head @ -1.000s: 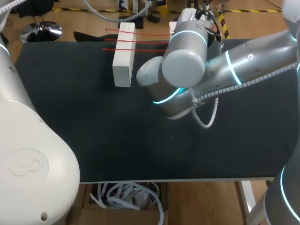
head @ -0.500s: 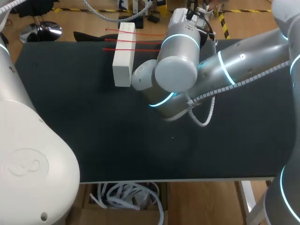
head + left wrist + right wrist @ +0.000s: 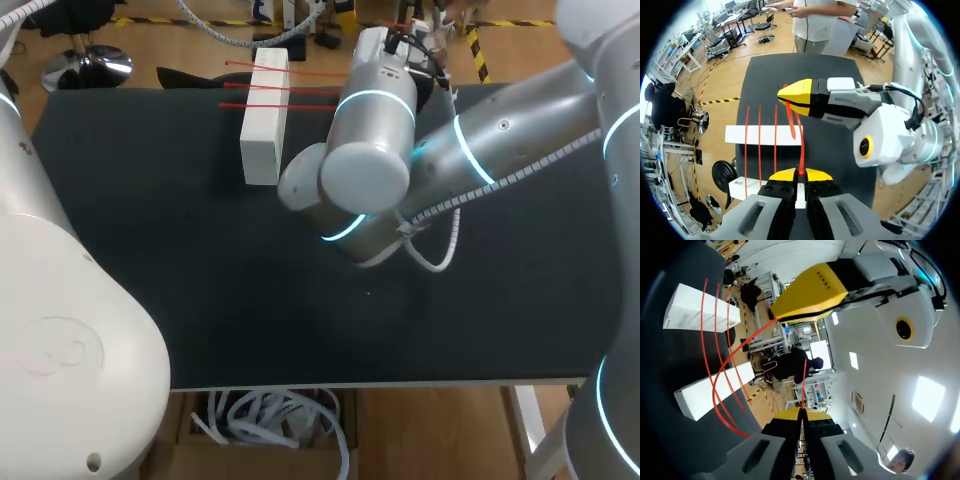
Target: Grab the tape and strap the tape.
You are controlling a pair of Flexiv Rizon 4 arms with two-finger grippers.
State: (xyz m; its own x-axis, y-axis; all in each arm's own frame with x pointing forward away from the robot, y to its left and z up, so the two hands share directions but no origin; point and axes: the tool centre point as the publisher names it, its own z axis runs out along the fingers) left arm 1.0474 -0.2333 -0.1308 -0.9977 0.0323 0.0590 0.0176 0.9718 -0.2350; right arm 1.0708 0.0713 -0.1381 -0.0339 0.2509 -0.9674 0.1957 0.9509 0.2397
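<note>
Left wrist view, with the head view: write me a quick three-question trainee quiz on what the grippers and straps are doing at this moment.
1. True or false: the left gripper is shut on a red strap.
2. How many other red straps lie across the white block? A) two B) three C) five
3. Fill in: the held strap's far end is in the ___ gripper.

Key: 1 true. 2 B. 3 right; the right gripper pinches that end above the table.
</note>
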